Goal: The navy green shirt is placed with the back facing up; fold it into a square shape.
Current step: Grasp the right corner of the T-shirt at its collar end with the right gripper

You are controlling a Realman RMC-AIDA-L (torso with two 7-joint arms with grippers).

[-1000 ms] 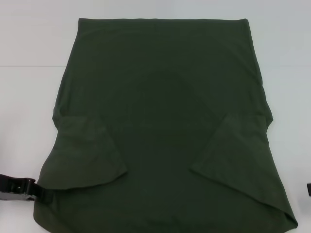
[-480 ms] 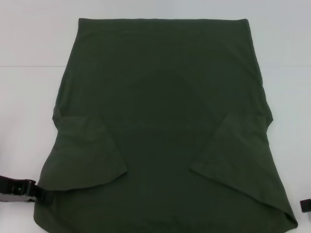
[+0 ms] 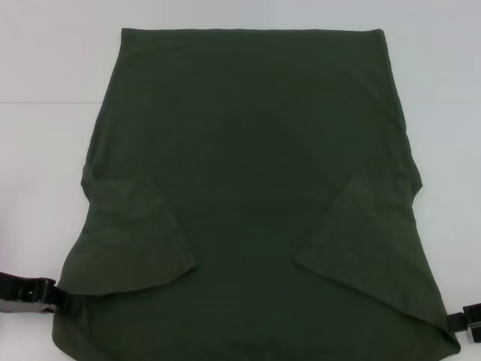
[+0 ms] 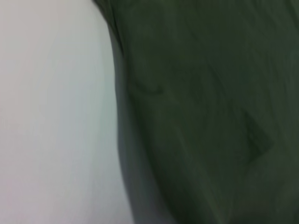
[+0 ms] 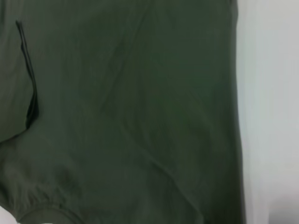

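Item: navy green shirt [image 3: 252,195], spread flat, both sleeves folded inward, covering most of the white table [image 3: 45,150] from far edge to near edge.

Left gripper [image 3: 60,298] at the shirt's near-left edge; right gripper [image 3: 460,322] at the near-right corner; grip state of both cannot be told. Fabric likely soft, light, limp; best pinched at hem corners or side edges. Bare table open along left and right edges.
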